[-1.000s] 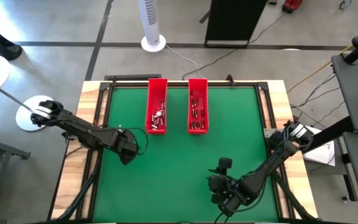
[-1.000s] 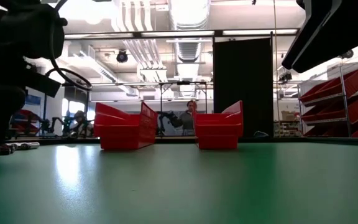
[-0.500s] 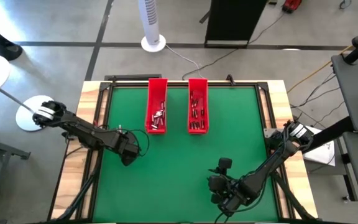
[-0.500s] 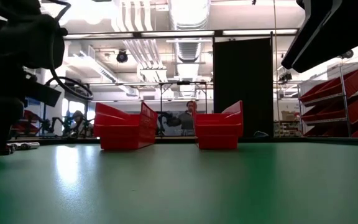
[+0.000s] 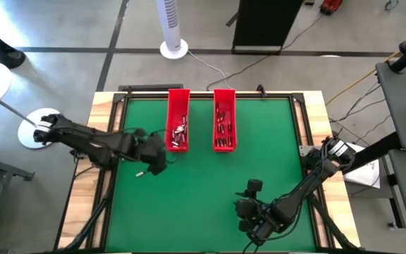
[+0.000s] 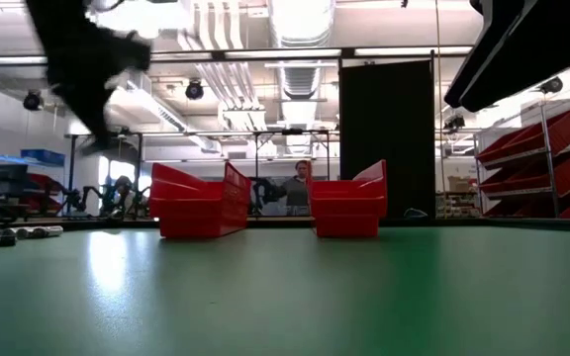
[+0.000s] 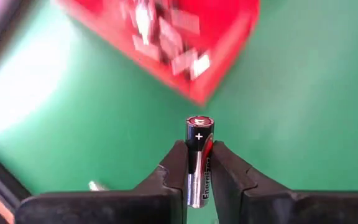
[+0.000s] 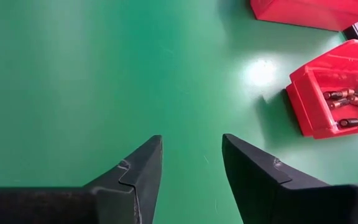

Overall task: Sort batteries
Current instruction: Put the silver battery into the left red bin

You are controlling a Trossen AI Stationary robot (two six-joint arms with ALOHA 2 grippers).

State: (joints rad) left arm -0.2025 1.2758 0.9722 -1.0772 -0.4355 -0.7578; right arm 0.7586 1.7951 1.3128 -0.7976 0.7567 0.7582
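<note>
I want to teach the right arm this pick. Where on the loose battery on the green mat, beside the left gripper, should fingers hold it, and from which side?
Probably across the middle of the loose battery, coming straight down. It seems to lie flat and alone on the mat, so the fingers should close across its round sides, not over its ends.

The high view looks straight down from well above the green table (image 5: 203,176), taking in its whole top. The low view sits at table-top level, facing level across the mat toward twelve o'clock; both show the two red trays (image 5: 179,120) (image 6: 198,201). The left wrist view looks close down on the left tray's (image 7: 166,43) near end. The right wrist view looks from farther off toward the right tray (image 8: 331,99).
</note>
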